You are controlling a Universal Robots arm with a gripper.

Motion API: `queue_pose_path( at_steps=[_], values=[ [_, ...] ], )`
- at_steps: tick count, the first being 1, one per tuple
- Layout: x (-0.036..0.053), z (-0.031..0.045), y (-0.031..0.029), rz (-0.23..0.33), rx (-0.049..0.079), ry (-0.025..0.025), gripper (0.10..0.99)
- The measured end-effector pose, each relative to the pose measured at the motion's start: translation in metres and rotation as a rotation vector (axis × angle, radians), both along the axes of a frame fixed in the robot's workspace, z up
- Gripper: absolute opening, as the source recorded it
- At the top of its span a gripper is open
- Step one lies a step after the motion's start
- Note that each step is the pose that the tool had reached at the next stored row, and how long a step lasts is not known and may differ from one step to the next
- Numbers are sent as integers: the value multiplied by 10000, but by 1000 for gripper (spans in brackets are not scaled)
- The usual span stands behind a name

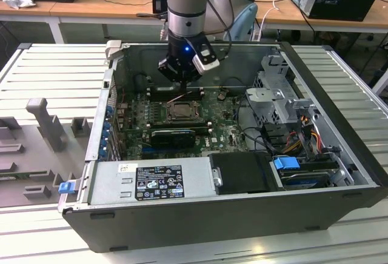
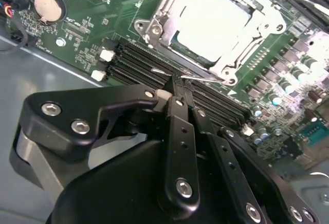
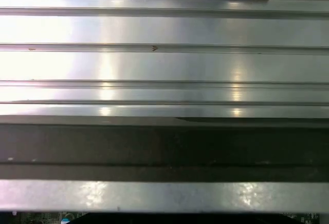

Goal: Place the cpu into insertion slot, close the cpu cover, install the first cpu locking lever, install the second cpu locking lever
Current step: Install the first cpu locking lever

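A: Where's the cpu (image 2: 213,26)?

B: Seated in the insertion slot (image 2: 169,21), cpu cover (image 2: 154,26) down. Your gripper (image 2: 181,88), fingers pressed together, touches a thin locking lever (image 2: 200,77); you likely need steady pressure.

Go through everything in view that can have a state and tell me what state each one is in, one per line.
cpu: seated in the insertion slot, pale top showing.
cpu cover: closed down around the chip.
locking lever: thin wire rod still raised, slanting up from the socket corner, at the fingertips.
gripper: shut, fingers together, tips at the lever.
computer case: lying on its side, side panel off.
memory slots: bare, no modules.
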State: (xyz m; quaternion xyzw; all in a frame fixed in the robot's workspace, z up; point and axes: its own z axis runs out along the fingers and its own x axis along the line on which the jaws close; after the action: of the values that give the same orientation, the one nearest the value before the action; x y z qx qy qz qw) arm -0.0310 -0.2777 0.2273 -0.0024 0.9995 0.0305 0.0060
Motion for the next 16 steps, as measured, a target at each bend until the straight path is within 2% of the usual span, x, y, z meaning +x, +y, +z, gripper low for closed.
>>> queue_pose_path(
  at_steps=[8,16],
  values=[
    [45,-103,8,99,-3,0,106],
    [103,-159,17,165,-3,-1,106]
  ],
)
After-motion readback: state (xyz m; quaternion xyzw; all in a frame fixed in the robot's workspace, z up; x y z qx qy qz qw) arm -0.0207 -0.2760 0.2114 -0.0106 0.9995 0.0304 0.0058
